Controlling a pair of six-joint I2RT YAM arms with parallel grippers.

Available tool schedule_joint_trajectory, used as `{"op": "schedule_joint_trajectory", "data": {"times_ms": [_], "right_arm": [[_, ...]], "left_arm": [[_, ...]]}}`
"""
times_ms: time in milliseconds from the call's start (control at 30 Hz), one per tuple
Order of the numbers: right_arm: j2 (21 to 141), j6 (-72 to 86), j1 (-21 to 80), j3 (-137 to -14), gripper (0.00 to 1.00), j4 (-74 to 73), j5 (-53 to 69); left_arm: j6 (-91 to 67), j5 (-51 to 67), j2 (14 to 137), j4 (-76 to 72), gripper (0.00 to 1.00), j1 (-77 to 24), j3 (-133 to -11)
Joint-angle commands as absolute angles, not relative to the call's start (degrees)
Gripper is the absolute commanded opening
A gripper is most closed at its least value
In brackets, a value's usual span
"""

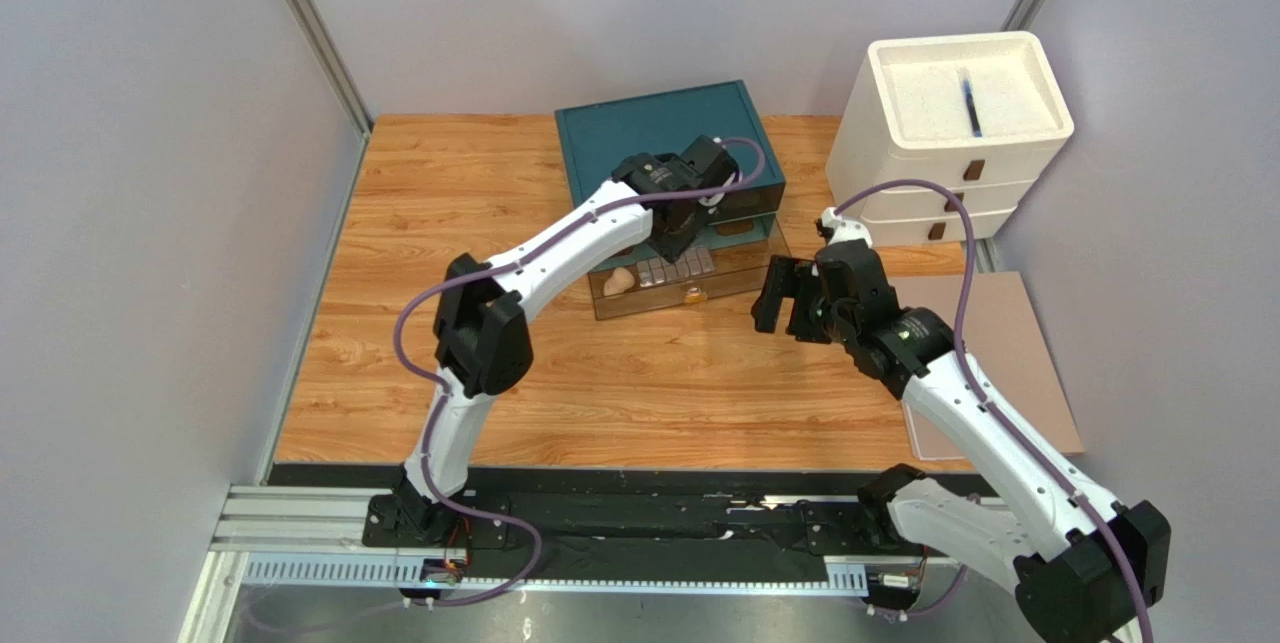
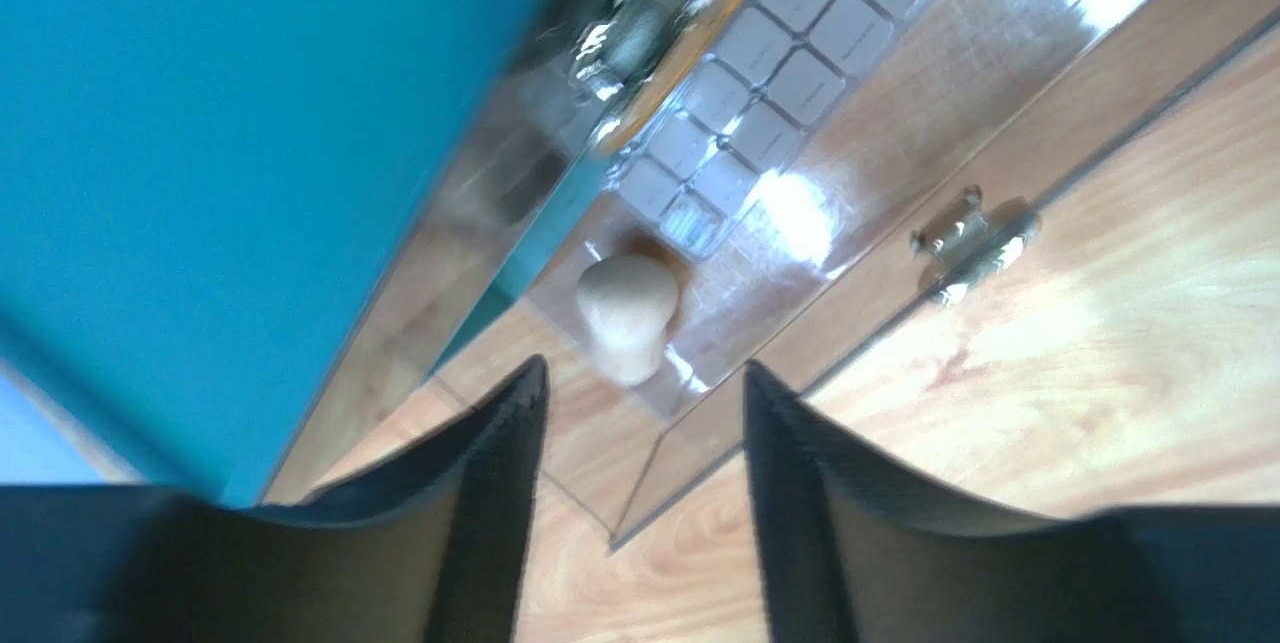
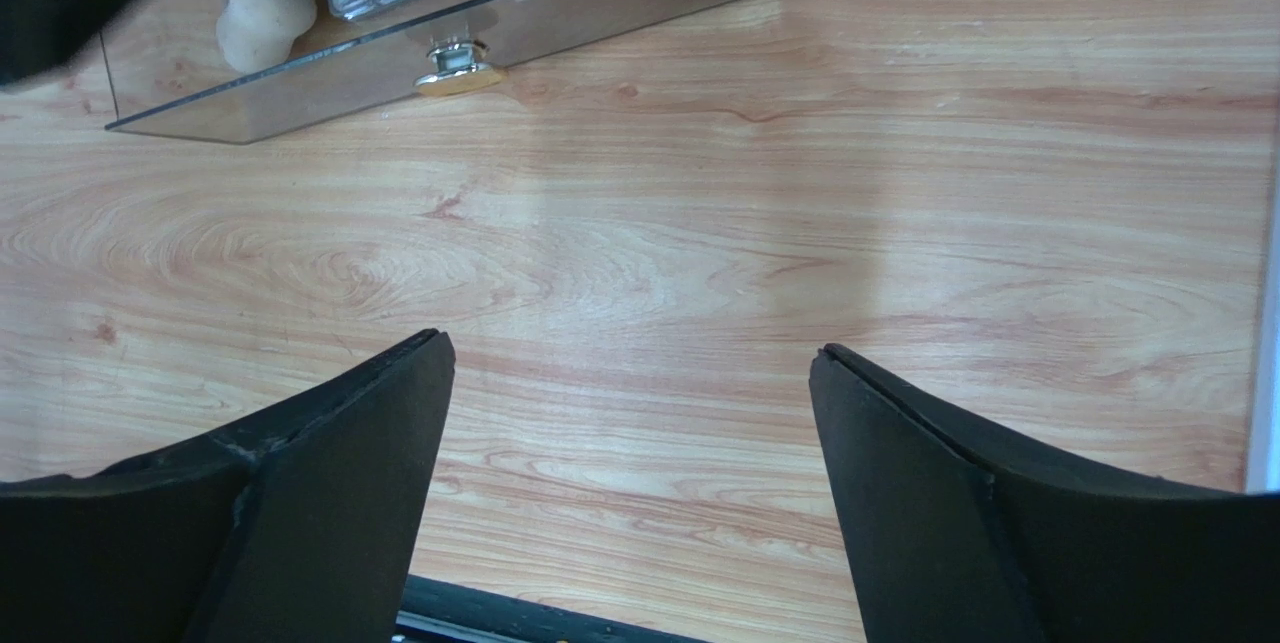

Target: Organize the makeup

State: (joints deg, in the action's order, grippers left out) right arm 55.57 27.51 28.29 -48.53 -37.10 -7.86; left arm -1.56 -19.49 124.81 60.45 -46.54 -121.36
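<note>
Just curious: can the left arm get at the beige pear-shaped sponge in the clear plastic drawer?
Probably yes: the clear plastic drawer is pulled out, the beige pear-shaped sponge lies uncovered, and the left end effector hangs open right above it.

No writing, label, brand, number or sign is legible on anything in view.

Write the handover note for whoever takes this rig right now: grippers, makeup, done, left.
Left gripper: open, empty, above the pulled-out clear drawer of the teal box.
Right gripper: open, empty, over bare table in front of that drawer.
Makeup: one sponge and the gridded palette lie side by side in the drawer; the other sponge and the tubes are not clearly seen.
Done: those two are stowed.
Left: find the rest, then probably shut the drawer.
</note>
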Motion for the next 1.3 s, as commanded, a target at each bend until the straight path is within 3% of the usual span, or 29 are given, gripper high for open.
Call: {"op": "schedule_joint_trajectory", "data": {"times_ms": [0, 33, 67, 200, 300, 633, 933, 1267], "right_arm": [[57.65, 30.85, 28.04, -47.2, 0.86, -30.51, -2.21], [58.96, 30.5, 28.21, -47.28, 0.74, -29.19, -1.5], [60.02, 30.24, 28.56, -47.55, 0.69, -28.92, -1.06], [64.59, 27.43, 30.14, -50.0, 0.38, -27.52, -1.32], [68.63, 25.4, 30.32, -50.71, 0.0, -26.37, -1.84], [81.2, 26.89, 31.11, -48.6, 0.0, -14.33, -7.03], [99.29, 28.47, 32.52, -63.71, 0.0, -12.48, -13.88], [110.56, 33.04, 32.43, -78.04, 0.0, -10.11, -20.12]], "left_arm": [[-4.91, -18.55, 113.3, 58.1, 0.28, -43.7, -121.55], [-5.88, -17.85, 112.25, 57.49, 0.04, -42.64, -121.47], [-7.98, -17.15, 110.41, 57.05, 0.0, -41.5, -121.38], [-15.37, -7.43, 109.25, 55.99, 0.0, -32.45, -122.69], [-19.85, -1.61, 111.96, 56.69, 0.0, -26.73, -125.41], [-26.27, 12.21, 126.55, 59.5, 0.0, -21.18, -136.32], [-27.25, 17.4, 128.67, 59.68, 0.0, -21.01, -134.92], [-24.96, 17.58, 128.85, 62.84, 0.0, -21.01, -132.8]]}}
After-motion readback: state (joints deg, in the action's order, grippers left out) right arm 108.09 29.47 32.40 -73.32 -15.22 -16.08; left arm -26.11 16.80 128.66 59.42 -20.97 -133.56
